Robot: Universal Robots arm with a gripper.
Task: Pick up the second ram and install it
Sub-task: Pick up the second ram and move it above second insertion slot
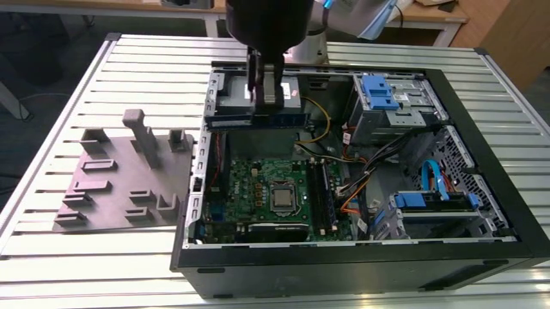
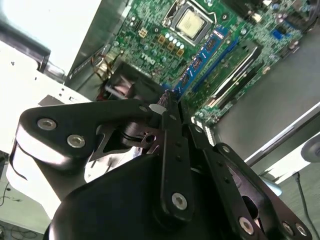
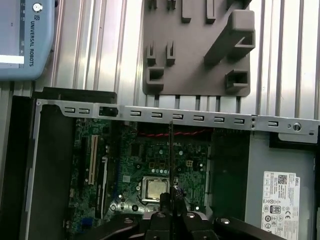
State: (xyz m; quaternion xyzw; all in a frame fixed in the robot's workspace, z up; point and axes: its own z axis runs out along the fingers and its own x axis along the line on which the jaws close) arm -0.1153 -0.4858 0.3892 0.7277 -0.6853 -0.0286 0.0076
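— While it hangs over the open computer case (image 1: 507, 193), what does the claw (image 1: 268, 108) hold?
— It grips the second ram (image 1: 232, 121), lifted lengthwise above the green motherboard (image 1: 257, 183). A grey fixture plate (image 1: 112, 193) lies beside the case on the counter (image 1: 86, 257).

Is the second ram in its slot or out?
Out: the gripper holds the ram on edge above the case, clear of the motherboard.

Slatted metal table (image 1: 94, 257) — open black computer case (image 1: 344, 269) lying on side, grey fixture tray (image 1: 107, 190) just beside it.
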